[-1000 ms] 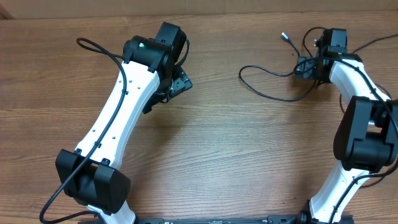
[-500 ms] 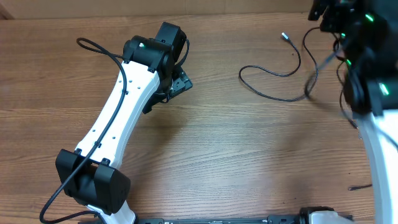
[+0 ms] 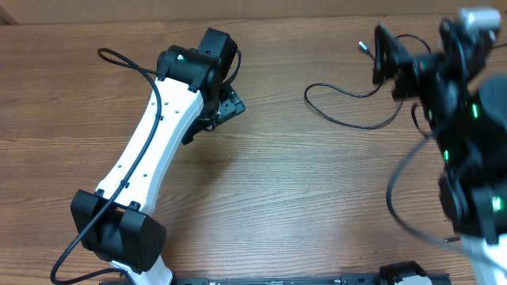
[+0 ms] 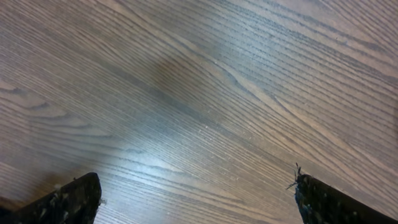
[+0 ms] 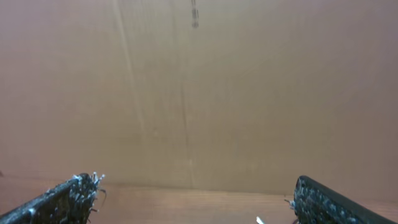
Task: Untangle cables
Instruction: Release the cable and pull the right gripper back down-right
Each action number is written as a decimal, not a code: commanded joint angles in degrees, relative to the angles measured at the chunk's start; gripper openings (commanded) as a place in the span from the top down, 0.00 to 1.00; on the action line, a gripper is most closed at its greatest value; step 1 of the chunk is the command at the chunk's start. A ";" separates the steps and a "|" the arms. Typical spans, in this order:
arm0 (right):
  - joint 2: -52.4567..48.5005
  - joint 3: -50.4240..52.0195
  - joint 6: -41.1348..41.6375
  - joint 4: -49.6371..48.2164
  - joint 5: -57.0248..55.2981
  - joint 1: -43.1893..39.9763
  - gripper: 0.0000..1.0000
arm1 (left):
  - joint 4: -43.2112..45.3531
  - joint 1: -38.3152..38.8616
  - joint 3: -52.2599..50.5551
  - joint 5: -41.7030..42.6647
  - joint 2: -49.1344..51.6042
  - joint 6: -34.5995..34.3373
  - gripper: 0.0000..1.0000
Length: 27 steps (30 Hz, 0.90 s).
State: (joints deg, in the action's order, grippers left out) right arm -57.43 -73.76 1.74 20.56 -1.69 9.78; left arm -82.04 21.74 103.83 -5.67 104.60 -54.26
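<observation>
A thin black cable (image 3: 348,121) lies in a loose loop on the wooden table at the back right, and its silvery plug (image 3: 363,46) points toward the far edge. My right gripper (image 3: 392,63) is lifted high above that loop, blurred and open with nothing in it. In the right wrist view the right gripper (image 5: 196,198) faces the brown wall, and a silvery tip (image 5: 259,219) shows at the bottom edge. My left gripper (image 3: 228,103) hangs low over bare wood left of the cable. The left wrist view shows the left gripper (image 4: 196,199) wide open and empty.
A brown cardboard wall (image 5: 199,87) stands behind the table's far edge. The thick black wire (image 3: 119,59) of the left arm loops out at the back left. The raised right arm (image 3: 467,158) fills the right side of the overhead view and hides the table there.
My right arm has risen from beside the cable loop up toward the camera, and its gripper now hovers over the loop's back end. The cable and the left arm have stayed put.
</observation>
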 commanded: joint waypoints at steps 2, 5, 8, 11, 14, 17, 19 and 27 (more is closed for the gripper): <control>11.91 9.03 0.42 -4.35 0.55 0.17 0.00 | 0.00 0.04 0.04 -0.74 -0.33 0.46 0.00; 19.41 14.14 0.42 -6.47 0.57 0.11 0.00 | 0.00 0.04 0.04 -0.74 -0.33 0.46 0.00; 26.93 17.22 0.42 -6.34 0.55 0.11 0.00 | 0.00 0.04 0.04 -0.74 -0.33 0.46 0.00; 32.65 18.21 0.44 -5.01 0.55 0.13 0.00 | 0.00 0.04 0.04 -0.74 -0.33 0.46 0.00; 36.35 18.21 0.42 -2.01 0.52 0.13 0.00 | 0.00 0.04 0.02 -0.74 -0.33 0.46 0.01; 39.58 18.21 0.39 2.03 0.50 0.13 0.00 | 0.00 0.04 0.04 -0.76 -0.33 0.46 0.01; 41.90 18.21 0.13 4.70 0.33 0.11 0.00 | 0.00 0.04 0.04 -0.74 -0.33 0.46 0.01; 51.84 18.21 -0.72 12.44 -0.24 0.11 0.00 | 0.00 0.04 0.02 -0.72 -0.33 0.46 0.00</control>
State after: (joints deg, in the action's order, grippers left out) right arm -8.60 -55.70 1.43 31.75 -1.39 9.78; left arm -82.04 21.74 103.83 -5.69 104.60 -54.26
